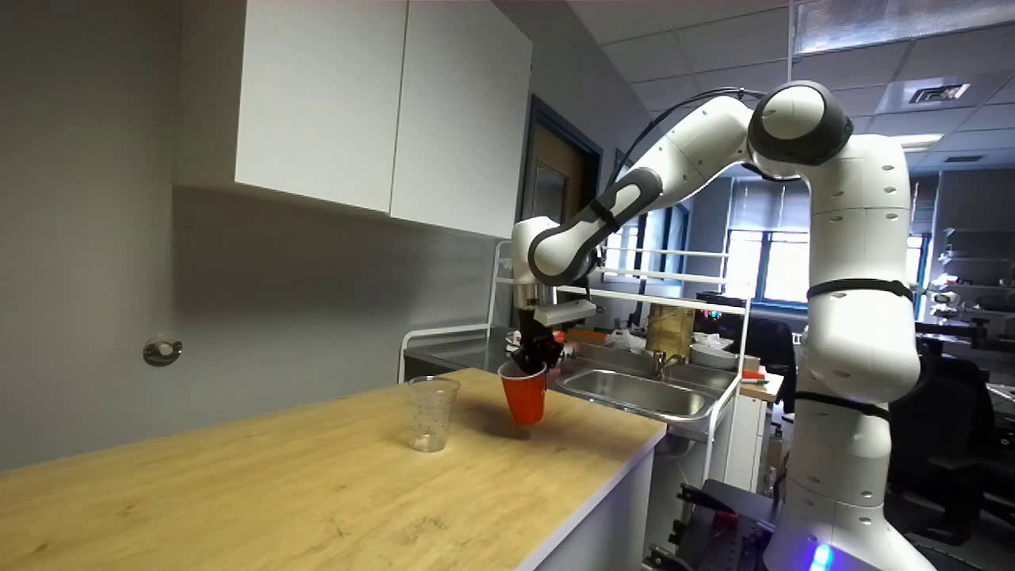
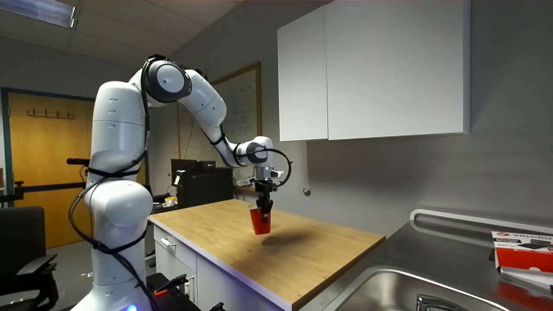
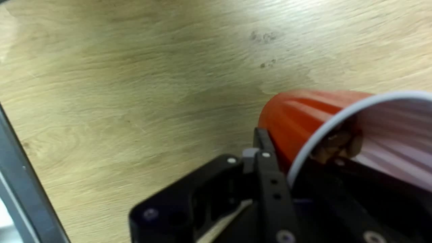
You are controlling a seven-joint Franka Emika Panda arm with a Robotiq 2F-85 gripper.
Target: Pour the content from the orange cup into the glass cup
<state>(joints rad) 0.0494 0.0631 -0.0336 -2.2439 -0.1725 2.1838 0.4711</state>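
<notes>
The orange cup [image 1: 524,398] hangs above the wooden counter, to the right of the glass cup [image 1: 430,416] in an exterior view. The glass cup stands upright on the counter, apart from it. My gripper [image 1: 536,358] points down and is shut on the orange cup's wall, with one finger outside and one inside. The orange cup also shows in an exterior view [image 2: 260,222], slightly tilted. In the wrist view, the orange cup [image 3: 297,116] has brown pieces [image 3: 337,143] at its bottom. The glass cup does not show clearly in the wrist view.
The wooden counter [image 1: 317,484] runs along the wall under a white wall cabinet [image 1: 460,111]. A metal sink [image 1: 642,388] and a white rack [image 1: 733,381] stand beyond the counter's end. A red and white box [image 2: 522,255] lies on the dark worktop [image 2: 453,255].
</notes>
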